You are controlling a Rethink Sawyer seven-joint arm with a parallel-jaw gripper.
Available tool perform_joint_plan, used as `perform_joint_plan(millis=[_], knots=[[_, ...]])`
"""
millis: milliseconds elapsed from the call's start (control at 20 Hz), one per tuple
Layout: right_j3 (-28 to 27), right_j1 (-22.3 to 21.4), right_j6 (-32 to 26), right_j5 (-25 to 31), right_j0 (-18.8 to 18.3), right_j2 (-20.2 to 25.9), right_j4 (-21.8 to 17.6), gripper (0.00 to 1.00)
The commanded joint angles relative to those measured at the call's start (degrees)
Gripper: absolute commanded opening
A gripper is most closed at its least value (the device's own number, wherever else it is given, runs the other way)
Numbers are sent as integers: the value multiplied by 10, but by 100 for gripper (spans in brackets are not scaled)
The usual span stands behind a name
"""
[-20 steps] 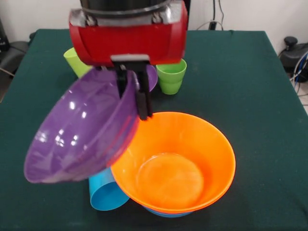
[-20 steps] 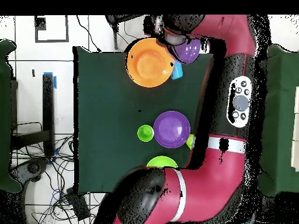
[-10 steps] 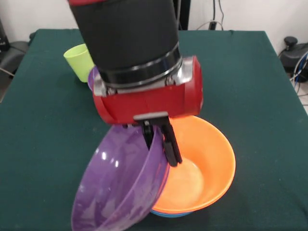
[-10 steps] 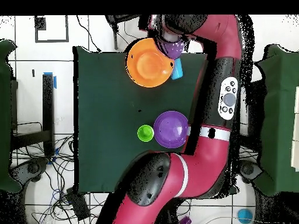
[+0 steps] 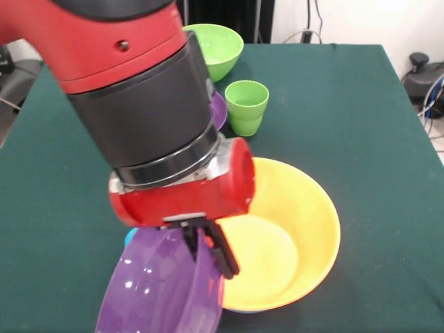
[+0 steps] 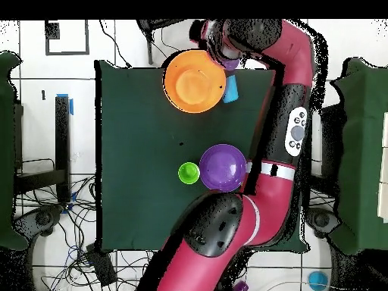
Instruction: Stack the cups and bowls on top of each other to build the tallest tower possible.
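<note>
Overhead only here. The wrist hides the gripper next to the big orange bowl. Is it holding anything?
Observer: Yes. The front view shows the gripper shut on the rim of a wide shallow purple plastic bowl.
Operator: Is that bowl in the orange one yet?
Observer: No. It hangs steeply tilted beside the big orange plastic bowl, at that bowl's edge, with its open side toward the front camera.
Operator: Is anything hidden under the arm near the base?
Observer: A green plastic round bowl stands upright there, just beyond the ridged green plastic cup.
</note>
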Motion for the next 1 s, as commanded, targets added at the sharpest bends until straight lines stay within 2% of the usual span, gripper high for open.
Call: perform_joint_plan(millis=[50,150,400,600,750,1000], knots=[[-21,-13,-17,105,-11,126,-117,0],[-30,-25,-46,125,-17,163,-164,0],[-40,-37,-63,166,-30,257,-256,0],[-42,-33,-116,160,-40,305,-311,0],[-47,-41,-146,178,-44,342,-361,0],[-60,-52,-152,210,-46,409,-451,0]])
